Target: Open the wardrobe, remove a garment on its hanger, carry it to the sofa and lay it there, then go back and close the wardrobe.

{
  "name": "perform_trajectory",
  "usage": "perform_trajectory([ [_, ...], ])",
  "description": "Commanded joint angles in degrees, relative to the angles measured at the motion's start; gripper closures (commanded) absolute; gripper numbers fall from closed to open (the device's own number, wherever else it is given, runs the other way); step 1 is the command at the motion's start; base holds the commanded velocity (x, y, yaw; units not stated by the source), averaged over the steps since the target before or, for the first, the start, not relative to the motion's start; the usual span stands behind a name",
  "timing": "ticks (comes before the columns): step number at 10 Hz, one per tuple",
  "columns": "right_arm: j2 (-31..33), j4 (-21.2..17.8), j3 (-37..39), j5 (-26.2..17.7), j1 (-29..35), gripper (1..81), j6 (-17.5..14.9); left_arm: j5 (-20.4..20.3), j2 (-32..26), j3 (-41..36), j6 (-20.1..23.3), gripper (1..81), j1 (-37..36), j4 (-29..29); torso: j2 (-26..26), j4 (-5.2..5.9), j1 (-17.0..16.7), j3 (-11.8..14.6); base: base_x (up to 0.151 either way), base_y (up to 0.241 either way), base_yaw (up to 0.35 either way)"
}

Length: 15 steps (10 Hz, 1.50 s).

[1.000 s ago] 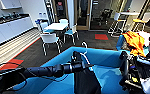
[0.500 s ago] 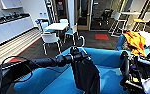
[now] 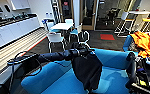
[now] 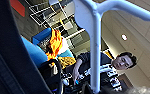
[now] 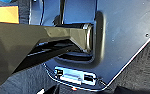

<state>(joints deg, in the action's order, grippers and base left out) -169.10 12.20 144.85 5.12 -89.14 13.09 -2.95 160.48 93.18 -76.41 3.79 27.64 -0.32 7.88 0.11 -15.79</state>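
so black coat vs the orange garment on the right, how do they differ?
Colour: the black coat is dark, the orange garment bright. Pose: the black coat hangs from the left gripper above the sofa; the orange garment lies draped over furniture behind it. Both are limp clothing.

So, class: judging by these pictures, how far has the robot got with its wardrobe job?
Done: the black coat is out and carried to the blue sofa. In hand: it hangs on its hanger from the left gripper above the seat. Left: laying it down, then closing the wardrobe.
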Motion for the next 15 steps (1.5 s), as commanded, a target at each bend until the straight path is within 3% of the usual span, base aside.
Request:
perform_trajectory([
  [1, -0.1, 0.1, -0.7, -3.4, 0.3, 1.0, -0.1, 0.9, 2.8, 4.3, -0.8, 81.1, -12.0, 0.5, 0.0, 0.00, 0.0, 0.0, 0.000, 0.000, 0.000],
  [7, -0.5, 0.2, -0.5, -3.4, 0.3, 1.0, -0.1, 3.1, 6.8, 11.8, -0.7, 81.1, -8.9, 2.2, 0.0, 0.00, 0.0, 0.0, 0.000, 0.000, 0.000],
  [8, -0.5, 0.2, -0.5, -3.3, 0.1, 1.0, -0.1, 5.5, 7.3, 13.5, -0.5, 81.1, -8.5, 2.4, 0.0, 0.00, 0.0, 0.0, 0.000, 0.000, 0.000],
  [13, -0.6, 0.3, -0.5, -3.3, 0.0, 1.0, -0.1, 6.6, 2.1, 14.7, -0.3, 81.1, -2.4, 8.3, 0.0, 0.00, 0.0, 0.0, 0.000, 0.000, 0.000],
  [14, -0.7, 0.3, -0.5, -3.3, 0.0, 1.0, -0.1, 6.8, 0.9, 14.9, -0.3, 81.1, -1.8, 9.0, 0.0, 3.24, 0.0, 0.0, 0.000, 0.000, 0.000],
  [15, -0.7, 0.3, -0.5, -3.3, 0.0, 1.0, -0.1, 7.9, -0.6, 14.9, -0.3, 81.1, -1.0, 9.9, 0.0, 4.85, 0.0, 0.0, 0.000, 0.000, 0.000],
])
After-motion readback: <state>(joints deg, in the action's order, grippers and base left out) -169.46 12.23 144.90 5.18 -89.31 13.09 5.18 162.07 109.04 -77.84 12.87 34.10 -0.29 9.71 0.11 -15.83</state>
